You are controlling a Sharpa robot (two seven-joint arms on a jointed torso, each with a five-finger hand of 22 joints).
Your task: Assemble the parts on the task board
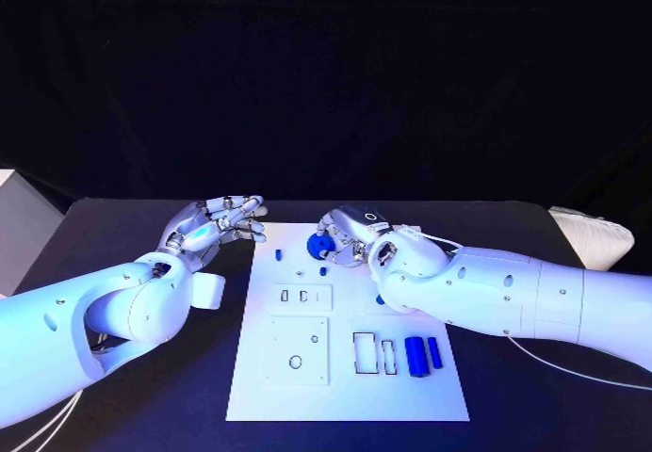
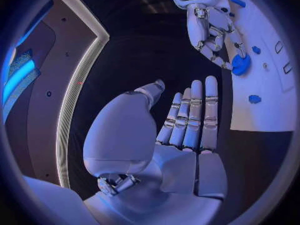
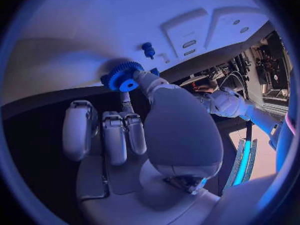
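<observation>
The white task board (image 1: 347,395) lies in the middle of the black table. My right hand (image 1: 359,235) hangs over its far edge and pinches a blue gear (image 1: 320,247) between thumb and a finger; the right wrist view shows the gear (image 3: 123,76) at the fingertips, just above the board (image 3: 94,35). My left hand (image 1: 218,224) hovers beside the board's far left corner, holding nothing, its fingers (image 2: 190,115) only partly open. Small blue pegs (image 1: 279,253) (image 1: 323,271) stand near the gear. Two blue bars (image 1: 423,356) lie on the board's near right part.
Two white raised plates (image 1: 299,298) (image 1: 297,350) with holes sit on the board's left half. Two narrow slots (image 1: 365,353) lie beside the bars. A white object (image 1: 591,235) lies at the table's right edge, a pale box (image 1: 21,226) at its left.
</observation>
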